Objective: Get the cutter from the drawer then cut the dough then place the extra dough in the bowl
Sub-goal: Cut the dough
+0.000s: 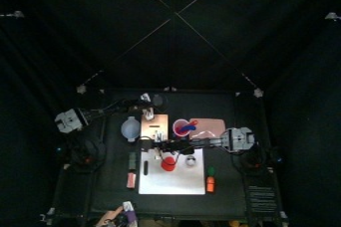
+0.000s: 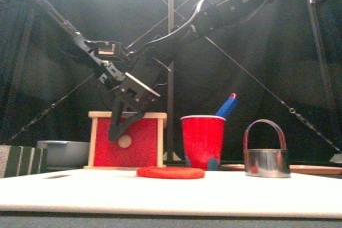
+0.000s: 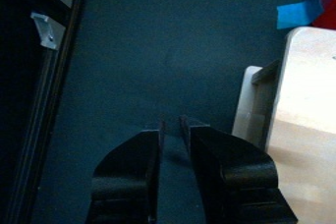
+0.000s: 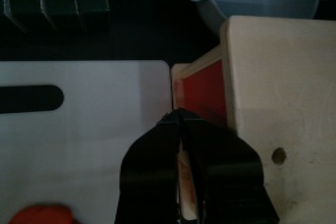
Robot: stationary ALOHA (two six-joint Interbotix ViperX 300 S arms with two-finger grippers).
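Nearest, the red dough (image 2: 171, 172) lies on the white board (image 2: 80, 187), the cutter (image 2: 267, 152) standing to its right. Farther, my right pincer (image 4: 180, 120), pinched closed, meets the red drawer front (image 2: 100, 137) of the wooden box (image 4: 282, 81). My left pincer (image 3: 179, 122), nearly closed and empty, hovers over bare worktop (image 3: 144, 51) at the left.

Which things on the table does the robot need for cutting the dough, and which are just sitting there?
Needed for the job:
round metal cutter with wire handle
flat red dough disc
blue-grey bowl
pale wooden box with red drawer front
white cutting board

Just lying about:
red cup
blue toy knife standing in it
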